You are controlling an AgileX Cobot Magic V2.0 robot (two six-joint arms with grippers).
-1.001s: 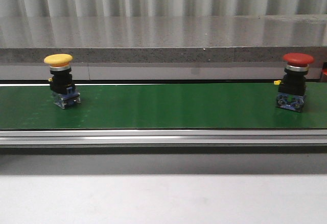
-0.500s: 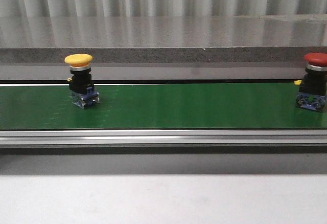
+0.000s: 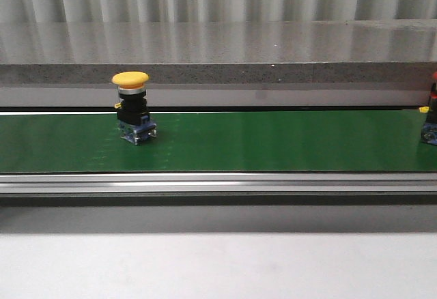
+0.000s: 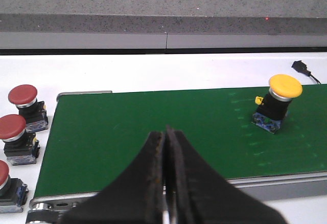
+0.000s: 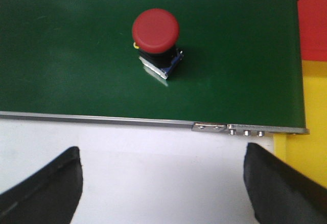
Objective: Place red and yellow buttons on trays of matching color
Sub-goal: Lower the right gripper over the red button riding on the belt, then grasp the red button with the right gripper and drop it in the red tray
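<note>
A yellow button (image 3: 131, 108) stands upright on the green conveyor belt (image 3: 273, 142), left of centre in the front view. The left wrist view also shows the yellow button (image 4: 278, 104), well apart from my left gripper (image 4: 166, 133), which is shut with nothing in it above the belt's near edge. The red button (image 5: 156, 35) stands on the belt close to its end; only a sliver of this red button (image 3: 431, 118) shows at the front view's right edge. My right gripper (image 5: 162, 157) is open over the white table, short of the belt. A red tray (image 5: 306, 14) and a yellow tray (image 5: 311, 106) lie past the belt's end.
Three more red buttons (image 4: 24, 106) (image 4: 14, 138) (image 4: 6, 184) stand on the white table beside the belt's other end (image 4: 84, 95). A grey stone ledge (image 3: 218, 53) runs behind the belt. A metal rail (image 3: 218, 183) edges the belt's front.
Both buttons have ridden rightward along the belt. The red one has gone almost out of the front view's right edge.
</note>
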